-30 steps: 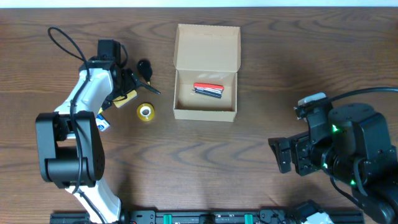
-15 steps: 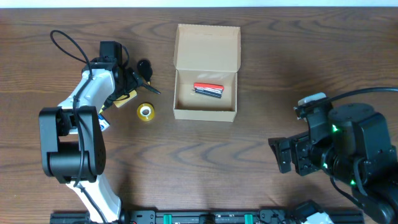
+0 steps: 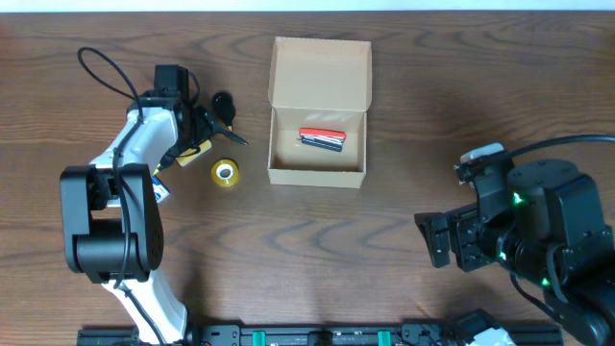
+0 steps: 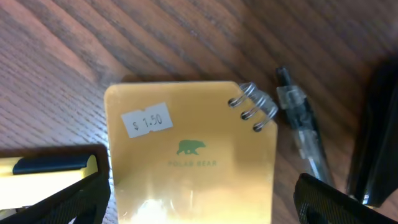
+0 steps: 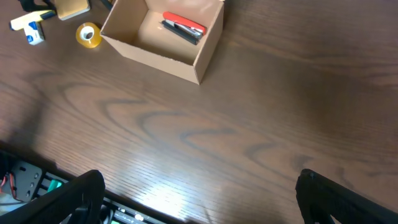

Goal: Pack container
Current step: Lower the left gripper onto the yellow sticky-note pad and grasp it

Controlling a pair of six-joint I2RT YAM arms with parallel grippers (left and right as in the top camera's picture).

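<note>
**Squaring up on the notepad before the pinch**

Near the front-right corner of the bench, the right gripper (image 5: 205,200) is hanging idle, its fingers spread wide with nothing between them. It is standing well apart from everything else, so it is not getting in the way.

Farther in, towards the left edge, a yellow tape roll (image 3: 224,173) is lying flat just in front of the working area. Behind it, the left gripper (image 4: 200,206) is hovering over a yellow spiral notepad (image 4: 189,162). Its fingers are parted, one to each side of the pad, and are not yet gripping it. By my reading, the step in hand is picking up this pad.

The pad is lying flat, so the fingers are probably needing to come down until they are brushing the wood and then catch the pad's two long edges. A clear pen (image 4: 301,134) is lying just beside the pad's coil side, and a yellow-and-black item (image 4: 50,167) is lying close on the other. The risk is a finger landing on either one, or pinching the pen along with the pad. Centring over the pad first should help.

Towards the middle of the back edge, the container (image 3: 318,175) is sitting with its flap lid thrown open. A red item (image 3: 321,135) is lying inside, leaving floor free for the pad.
</note>
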